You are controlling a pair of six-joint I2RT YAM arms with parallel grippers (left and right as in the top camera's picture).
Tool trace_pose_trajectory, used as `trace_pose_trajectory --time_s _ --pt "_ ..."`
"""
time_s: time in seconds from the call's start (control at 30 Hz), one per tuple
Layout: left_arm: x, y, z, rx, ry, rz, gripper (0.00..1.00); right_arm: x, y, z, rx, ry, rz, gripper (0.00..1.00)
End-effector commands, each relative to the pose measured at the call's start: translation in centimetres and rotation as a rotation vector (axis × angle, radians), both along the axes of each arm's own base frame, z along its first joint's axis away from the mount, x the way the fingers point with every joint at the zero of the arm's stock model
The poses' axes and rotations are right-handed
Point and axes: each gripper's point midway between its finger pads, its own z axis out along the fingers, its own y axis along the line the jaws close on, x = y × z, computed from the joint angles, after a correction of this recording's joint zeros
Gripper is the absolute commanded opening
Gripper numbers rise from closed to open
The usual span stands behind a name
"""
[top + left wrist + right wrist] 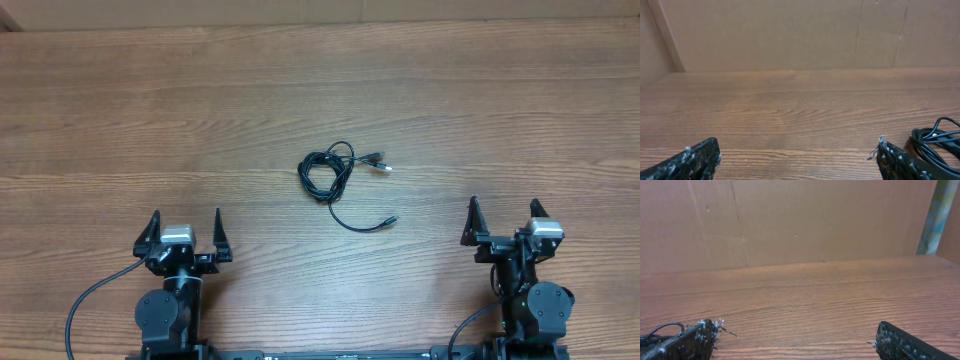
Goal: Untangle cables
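Black cables (330,175) lie coiled; left tool (186,225) and right tool (505,212) stand wide, empty. Pinching several strands together would likely tighten the tangle.

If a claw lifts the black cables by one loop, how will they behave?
The cables look thin and loosely coiled, so they would probably droop limply. Likely light for their spread. The loose tail may drag behind.
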Motion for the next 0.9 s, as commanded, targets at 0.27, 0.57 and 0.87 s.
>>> trace_pose_trajectory --time_s 0.27,0.57,0.87 --pt "0.00 0.33 -0.31 0.020 0.001 0.015 0.99 0.00 -0.03 -0.14 -0.008 -0.005 0.001 1.00" --pt "0.04 -0.38 -0.31 0.020 0.001 -0.014 1.00 0.00 -0.03 -0.14 -0.008 -0.005 0.001 1.00" --pt "0.04 -0.38 -0.31 0.020 0.001 -0.014 0.99 0.00 -0.03 -0.15 -0.008 -0.005 0.001 1.00"
